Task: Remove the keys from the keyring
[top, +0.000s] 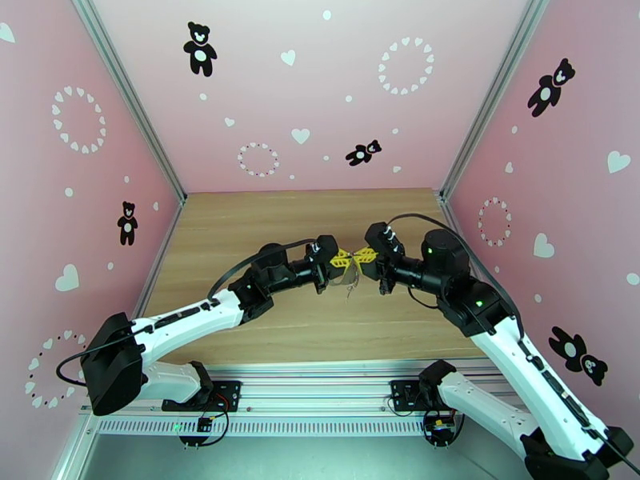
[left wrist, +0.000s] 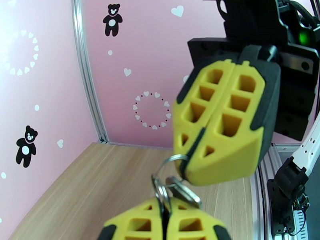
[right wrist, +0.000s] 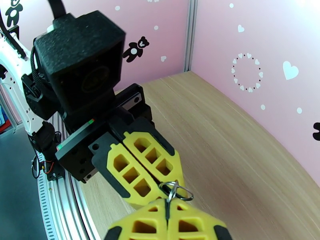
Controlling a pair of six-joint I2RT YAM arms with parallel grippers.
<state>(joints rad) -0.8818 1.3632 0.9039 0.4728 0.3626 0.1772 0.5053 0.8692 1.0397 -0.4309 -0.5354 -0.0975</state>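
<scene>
Both grippers meet tip to tip above the middle of the table. My left gripper (top: pixel 342 260) (left wrist: pixel 165 221) is shut on the keys (left wrist: pixel 182 193), small grey metal pieces sticking up from between its yellow fingertips. My right gripper (top: pixel 365 255) (right wrist: pixel 168 221) faces it, shut on a thin wire loop of the keyring (left wrist: pixel 173 161) (right wrist: pixel 176 192). The metal bunch bridges the small gap between the two pairs of fingertips. A pale loop of the keyring (top: pixel 350 283) dangles below the grippers. How the keys sit on the ring is too small to tell.
The wooden table (top: pixel 240 226) lies below, closed in by pink walls at the left, back and right. An aluminium rail (top: pixel 320 378) with the arm bases runs along the near edge.
</scene>
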